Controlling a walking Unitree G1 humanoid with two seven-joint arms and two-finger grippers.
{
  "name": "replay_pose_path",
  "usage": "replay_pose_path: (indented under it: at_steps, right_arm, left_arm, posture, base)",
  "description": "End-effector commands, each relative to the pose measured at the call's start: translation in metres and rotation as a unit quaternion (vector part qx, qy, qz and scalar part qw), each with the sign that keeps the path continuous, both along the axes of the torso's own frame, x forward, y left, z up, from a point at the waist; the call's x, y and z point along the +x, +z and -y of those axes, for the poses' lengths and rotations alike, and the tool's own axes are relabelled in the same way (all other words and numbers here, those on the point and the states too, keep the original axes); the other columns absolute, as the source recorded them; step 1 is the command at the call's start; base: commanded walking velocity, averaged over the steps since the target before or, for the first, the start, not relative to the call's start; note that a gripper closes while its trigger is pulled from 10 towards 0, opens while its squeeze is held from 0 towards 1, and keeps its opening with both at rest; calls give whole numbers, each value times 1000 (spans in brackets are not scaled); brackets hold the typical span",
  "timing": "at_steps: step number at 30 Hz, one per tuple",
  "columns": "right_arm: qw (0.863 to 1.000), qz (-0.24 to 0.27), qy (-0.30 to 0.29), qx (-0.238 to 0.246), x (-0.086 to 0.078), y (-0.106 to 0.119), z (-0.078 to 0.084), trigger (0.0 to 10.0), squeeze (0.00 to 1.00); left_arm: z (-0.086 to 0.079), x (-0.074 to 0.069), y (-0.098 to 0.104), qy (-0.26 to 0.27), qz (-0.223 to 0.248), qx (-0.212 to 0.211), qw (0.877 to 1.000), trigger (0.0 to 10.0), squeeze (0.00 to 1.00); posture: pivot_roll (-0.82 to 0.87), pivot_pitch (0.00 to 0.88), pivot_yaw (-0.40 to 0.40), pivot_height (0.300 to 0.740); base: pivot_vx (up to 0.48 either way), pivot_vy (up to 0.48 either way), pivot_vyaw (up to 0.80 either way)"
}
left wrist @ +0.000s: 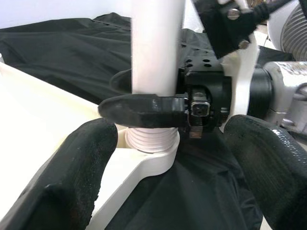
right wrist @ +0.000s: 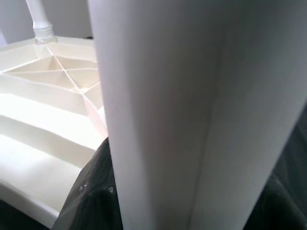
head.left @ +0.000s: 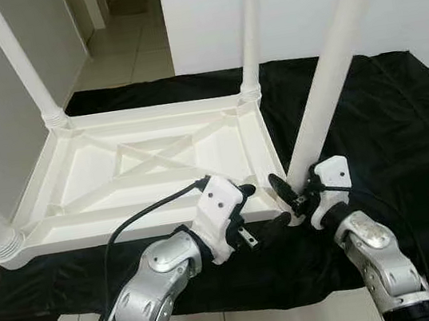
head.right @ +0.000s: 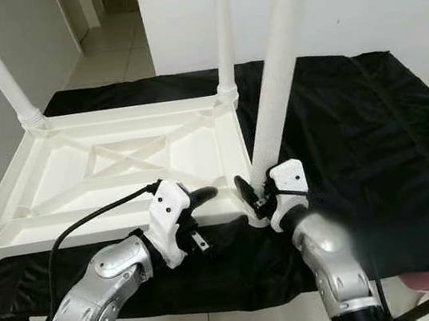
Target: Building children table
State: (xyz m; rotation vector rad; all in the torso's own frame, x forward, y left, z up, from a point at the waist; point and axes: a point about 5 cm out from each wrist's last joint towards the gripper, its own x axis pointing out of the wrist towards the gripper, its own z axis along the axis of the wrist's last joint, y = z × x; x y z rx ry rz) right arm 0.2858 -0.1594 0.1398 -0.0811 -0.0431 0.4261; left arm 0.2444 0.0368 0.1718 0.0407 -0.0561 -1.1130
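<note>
White tabletop (head.left: 151, 166): lying upside down on a black cloth (head.left: 387, 126), legs pointing up.
Near leg (head.left: 325, 87): standing in the tabletop's near right corner socket, leaning slightly.
Right gripper (head.left: 294, 197): clenching the near leg just above its ribbed base, one finger (left wrist: 144, 111) wrapping across the front.
Left gripper (head.left: 249, 218): hanging released just beside that corner, fingers (left wrist: 72, 177) spreading apart, touching nothing.
Hidden: leg tops are running out of frame; the socket joint is partly covered by the right gripper.

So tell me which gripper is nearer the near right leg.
Right. The right gripper is clamped around the leg just above its socket; the left gripper sits open beside it, not touching.
</note>
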Motion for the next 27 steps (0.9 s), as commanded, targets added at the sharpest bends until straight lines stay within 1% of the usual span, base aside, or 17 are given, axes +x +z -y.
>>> replay_pose_path:
  at_steps: [1, 3, 6, 8, 10, 14, 16, 18, 19, 20, 21, 23, 24, 25, 26, 27]
  right_arm:
    - [998, -67, 3, -4, -3, -24, -1, 10000, 0]
    - [997, -72, 7, -6, -1, -23, 0, 10000, 0]
    - [995, -89, 33, -13, 1, -23, -3, 10000, 0]
    - [995, -89, 35, -14, 1, -22, -3, 10000, 0]
    - [994, -100, 37, -5, 2, -23, -3, 10000, 0]
    - [995, -95, 33, -11, 4, -22, -2, 10000, 0]
    - [995, -99, 16, -4, 7, -22, -1, 10000, 0]
    - [995, -99, -19, 4, 7, -23, -5, 10000, 0]
    - [995, -99, -19, 4, 7, -23, -5, 10000, 0]
    - [995, -99, -32, 6, 7, -23, -6, 10000, 0]
    - [994, -98, -53, 14, 7, -23, -8, 10000, 0]
    - [994, -98, -53, 14, 7, -23, -8, 10000, 0]
    - [993, -97, -66, 19, 7, -23, -9, 10000, 0]
    - [989, -97, -112, 29, 6, -22, -13, 10000, 0]
    - [984, -97, -144, 36, 5, -22, -15, 10000, 0]
    - [984, -97, -144, 36, 5, -22, -15, 10000, 0]
  left_arm:
    - [-1, -1, 0, 3, -1, 4, 1000, 10000, 0]
    - [-1, 0, 0, 3, -1, 4, 1000, 10000, 0]
    - [-1, 0, 0, 2, -2, 3, 1000, 10000, 0]
    - [-1, 0, 0, 1, -2, 4, 1000, 10000, 0]
    - [-1, 0, 0, 2, -1, 4, 1000, 10000, 0]
    - [-1, 0, 0, 3, -1, 3, 1000, 10000, 0]
    - [-1, 0, 0, 4, -1, 4, 1000, 10000, 0]
    - [-2, -1, 0, 6, -1, 4, 1000, 10000, 0]
    - [-2, -1, 0, 6, -1, 4, 1000, 10000, 0]
    - [-2, -1, 0, 6, -1, 3, 1000, 10000, 0]
    - [-2, -1, 0, 7, -1, 3, 1000, 10000, 0]
    - [-2, -1, 0, 7, -1, 3, 1000, 10000, 0]
    - [-2, -1, 0, 7, -1, 3, 1000, 10000, 0]
    - [-2, -2, -1, 6, -1, 2, 1000, 10000, 0]
    - [-1, -2, -1, 6, -1, 2, 1000, 10000, 0]
    - [-1, -2, -1, 6, -1, 2, 1000, 10000, 0]
  posture:
    - [-91, 78, 52, 740]
    - [-91, 77, 51, 740]
    - [-93, 81, 52, 740]
    - [-93, 81, 52, 740]
    - [-90, 81, 50, 740]
    - [-89, 83, 51, 740]
    - [-89, 83, 51, 740]
    - [-81, 81, 43, 740]
    - [-81, 81, 43, 740]
    - [-80, 77, 39, 740]
    - [-78, 74, 35, 740]
    - [-78, 74, 35, 740]
    - [-78, 74, 35, 740]
    - [-76, 62, 28, 740]
    - [-75, 61, 27, 740]
    - [-75, 61, 27, 740]
  base:
    - [0, 0, 0]
    - [0, 0, 0]
    - [0, 0, 0]
    - [0, 0, 0]
    - [0, 0, 0]
    - [0, 0, 0]
    - [0, 0, 0]
    - [0, 0, 0]
    - [0, 0, 0]
    - [0, 0, 0]
    - [0, 0, 0]
    - [0, 0, 0]
    - [0, 0, 0]
    - [0, 0, 0]
    - [0, 0, 0]
    - [0, 0, 0]
